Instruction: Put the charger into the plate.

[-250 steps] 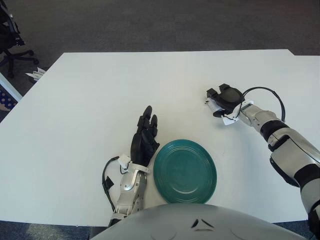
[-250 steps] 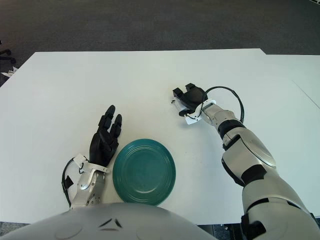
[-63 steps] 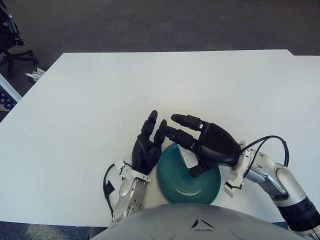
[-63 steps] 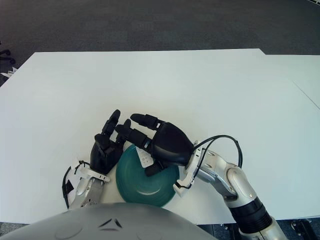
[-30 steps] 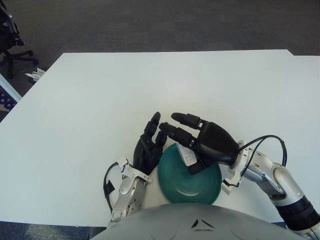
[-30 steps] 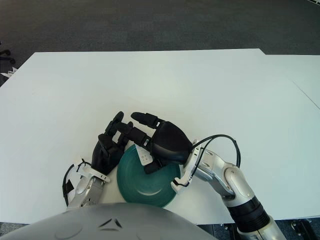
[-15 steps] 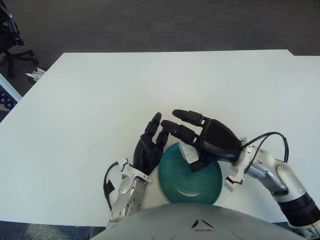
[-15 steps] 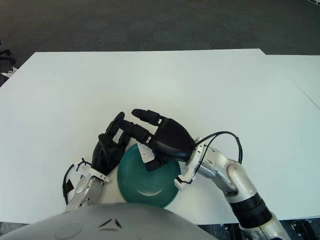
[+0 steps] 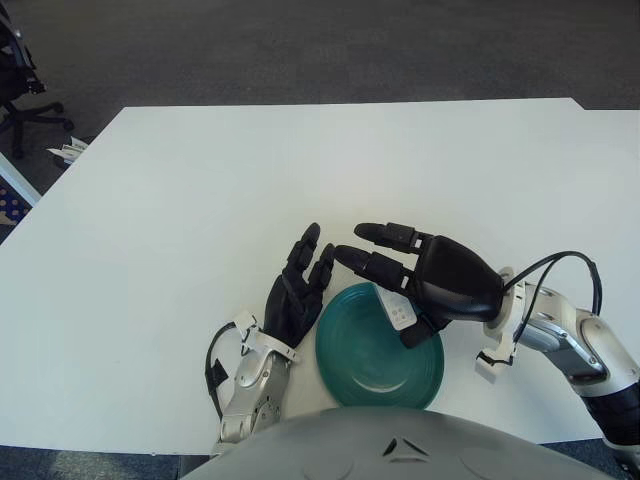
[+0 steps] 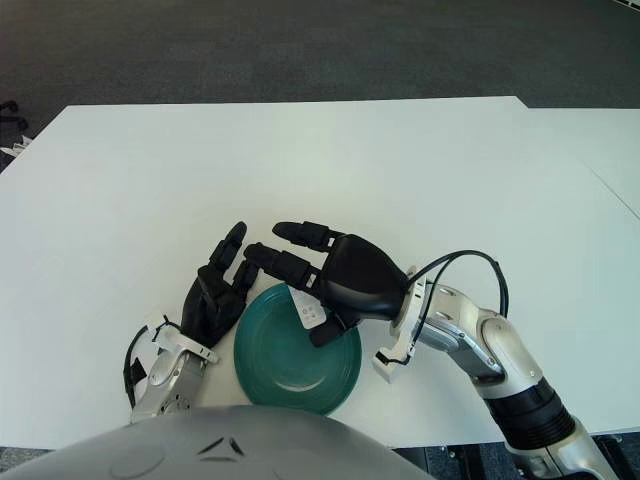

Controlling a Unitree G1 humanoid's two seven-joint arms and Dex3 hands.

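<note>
Left eye view is showing the right robot hand (image 9: 425, 290) open over the charger (image 9: 402, 314), seemingly light, rigid and smooth, above the plate (image 9: 350, 368).

A white table (image 9: 200, 180) fills the view; dark carpet (image 9: 300, 50) behind; an office chair (image 9: 20, 85) at far left.

The right hand (image 9: 425, 285), which 8.3 s ago is out on the table at 2 o'clock from the plate (image 9: 352, 372) closed around the charger (image 9: 401, 313), now hovers over the plate's 1 o'clock rim with the fingers stretched toward 9 o'clock. Since 0.5 s ago it slides a little toward 3 o'clock, and the charger under its palm goes with it. The left hand (image 9: 297, 295) stays beside the plate at its 10 o'clock edge, fingers open.
</note>
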